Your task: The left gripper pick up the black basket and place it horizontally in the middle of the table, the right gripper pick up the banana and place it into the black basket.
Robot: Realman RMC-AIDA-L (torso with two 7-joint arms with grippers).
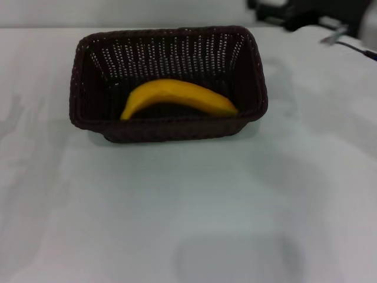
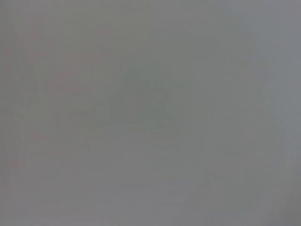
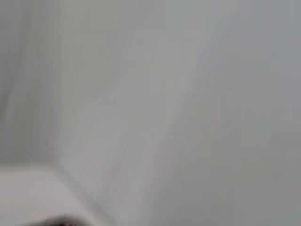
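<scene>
The black basket (image 1: 168,82) stands lengthwise across the far middle of the white table (image 1: 188,206) in the head view. The yellow banana (image 1: 177,97) lies inside it, along the near wall, curved side up. Of the grippers, only part of the right one shows in the head view. The left wrist view and the right wrist view show mostly plain grey-white surface, with no fingers or banana in them; a bit of something dark, likely the basket's rim, shows at the bottom edge of the right one.
The dark right arm and a thin cable (image 1: 347,41) move above the far right corner of the table. The table's far edge runs just behind the basket.
</scene>
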